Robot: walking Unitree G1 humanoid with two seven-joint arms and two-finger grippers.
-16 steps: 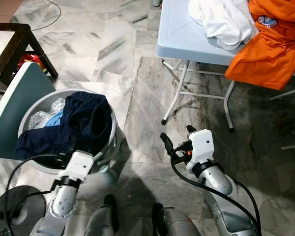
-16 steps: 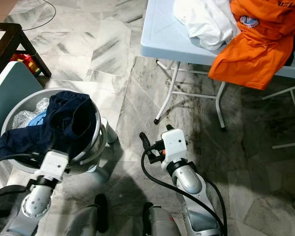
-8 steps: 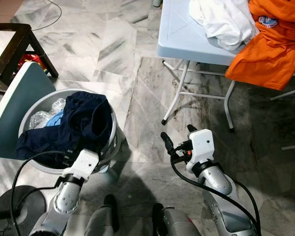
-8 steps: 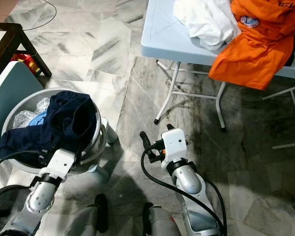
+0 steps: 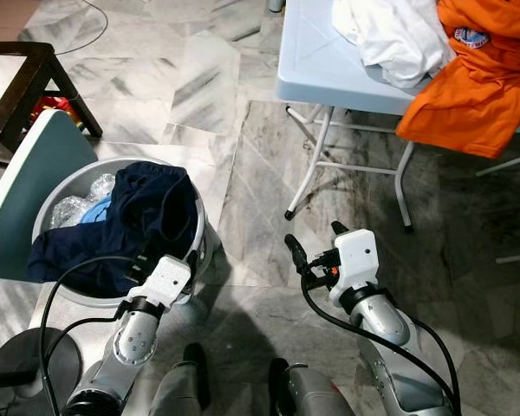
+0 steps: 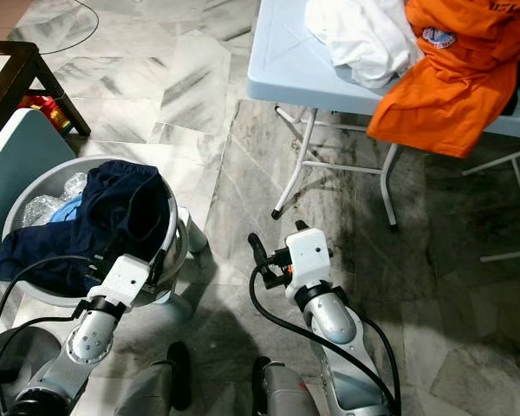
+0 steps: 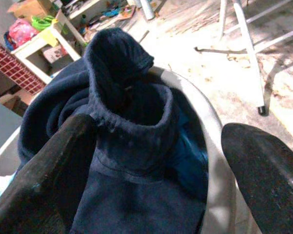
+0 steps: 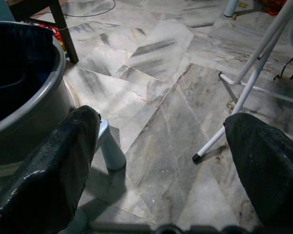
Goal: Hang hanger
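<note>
No hanger visible anywhere. Left gripper (image 7: 156, 161) spread wide at near rim of grey basin (image 5: 56, 195), over soft, limp navy garment (image 5: 147, 212). Right gripper (image 8: 161, 165) wide, empty, over floor.

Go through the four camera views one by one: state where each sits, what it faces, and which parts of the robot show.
Left eye, right eye: on the head, looking down at the grey tub, folding table, both arms.
Left wrist: looks along the open left tool at the navy garment in the tub.
Right wrist: looks along the open right tool at the marble floor.
Shared: tub and table legs.
</note>
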